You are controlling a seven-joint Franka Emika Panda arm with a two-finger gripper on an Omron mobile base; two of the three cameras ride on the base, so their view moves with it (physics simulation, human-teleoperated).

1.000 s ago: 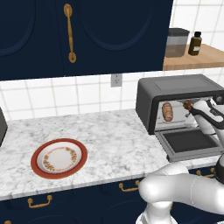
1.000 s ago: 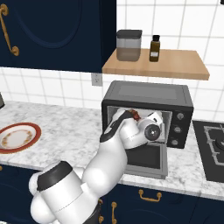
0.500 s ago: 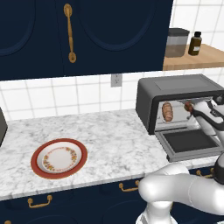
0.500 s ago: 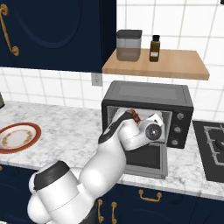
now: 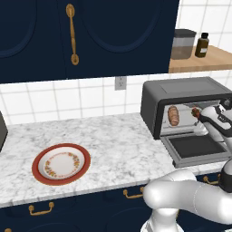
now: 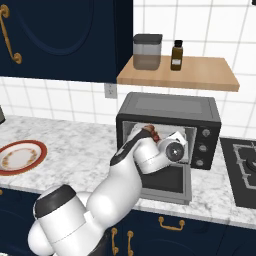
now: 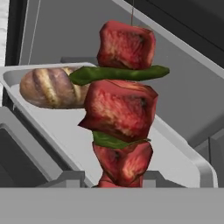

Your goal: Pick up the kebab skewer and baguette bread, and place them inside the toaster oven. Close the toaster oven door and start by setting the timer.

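The dark grey toaster oven (image 5: 181, 88) (image 6: 170, 107) stands on the counter with its door (image 5: 197, 147) (image 6: 165, 182) dropped open. The golden-brown baguette bread (image 5: 173, 115) (image 7: 50, 87) lies inside on a pale tray (image 7: 175, 153). My gripper (image 5: 201, 120) (image 7: 116, 181) is at the oven's mouth, shut on the kebab skewer (image 5: 195, 112) (image 6: 150, 131) (image 7: 124, 109). The skewer carries red meat chunks and green pepper slices. In the hand view it stands upright over the tray, right of the baguette and overlapping its right end.
A red-rimmed plate (image 5: 61, 163) (image 6: 20, 156) lies on the marble counter to the left. A wooden shelf (image 6: 175, 75) above the oven holds a canister (image 6: 147, 50) and a brown bottle (image 6: 176, 54). The oven's knobs (image 6: 202, 147) face front; a stovetop (image 6: 240, 170) lies to the right.
The arm has shifted only slightly. The skewer stays in my grip at the oven's mouth.
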